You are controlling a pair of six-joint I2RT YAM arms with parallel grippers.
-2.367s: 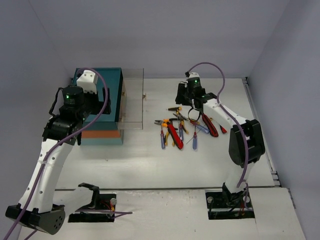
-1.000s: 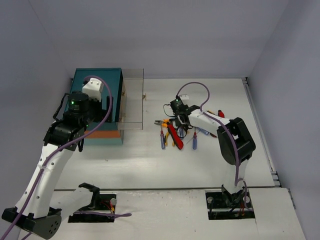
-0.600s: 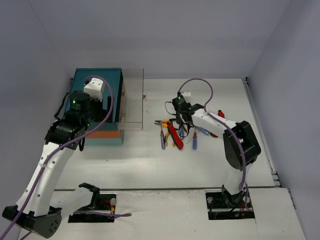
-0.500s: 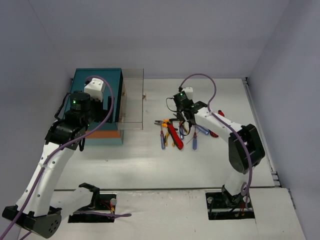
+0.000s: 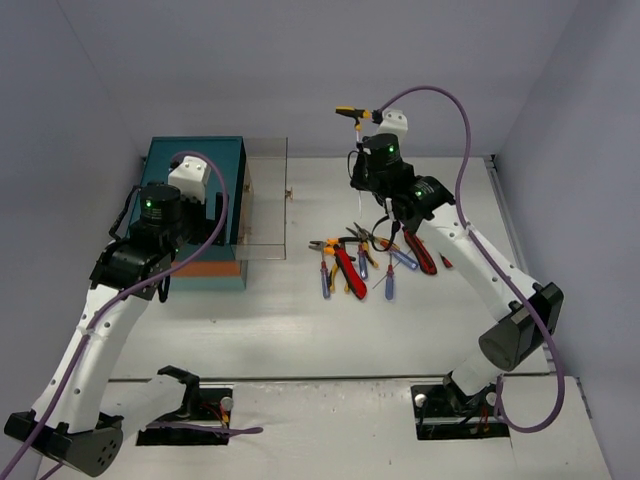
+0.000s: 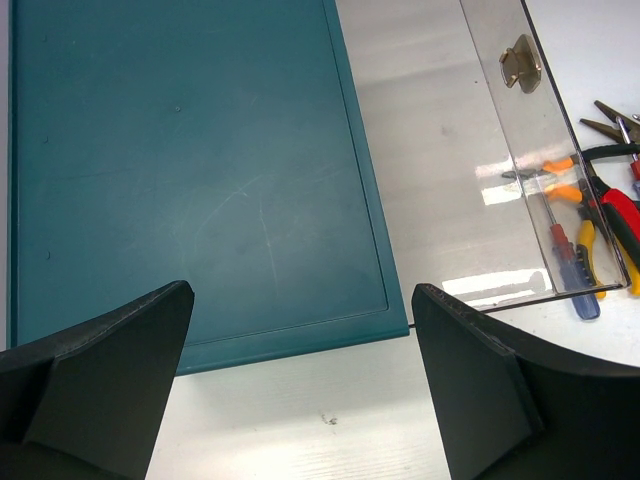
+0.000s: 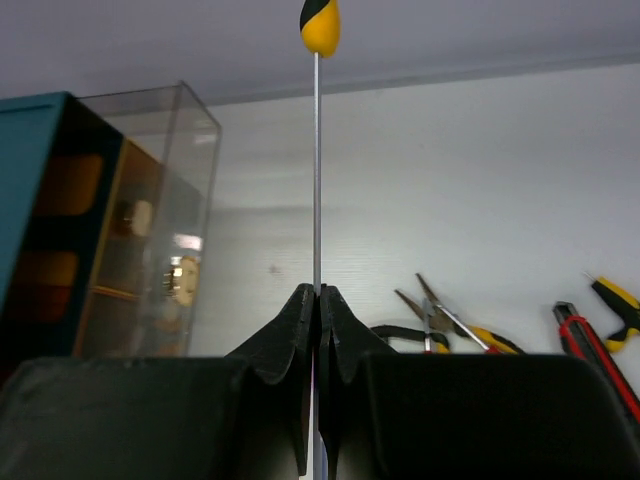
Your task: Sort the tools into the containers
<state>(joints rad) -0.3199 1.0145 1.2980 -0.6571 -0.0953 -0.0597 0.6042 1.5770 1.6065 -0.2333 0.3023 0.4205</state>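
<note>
Two robot arms over a white counter (image 5: 300, 320), one holding a screwdriver aloft.
At frame centre, a heap of small pliers, cutters and blue-handled screwdrivers (image 5: 350, 262) lies on the counter. At its left the left claw (image 6: 300, 292) hangs wide open over the teal box-shaped chest (image 6: 180, 180), whose clear plastic drawer (image 6: 450, 180) with a brass knob (image 6: 521, 62) juts toward the heap. Farther back, upper centre, the right claw (image 7: 318, 296) clamps the thin shaft of a yellow-and-black-handled screwdriver (image 7: 316, 170), well above the counter.

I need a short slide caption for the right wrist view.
Right gripper pinching a yellow-handled screwdriver by its shaft, teal chest at left.
</note>
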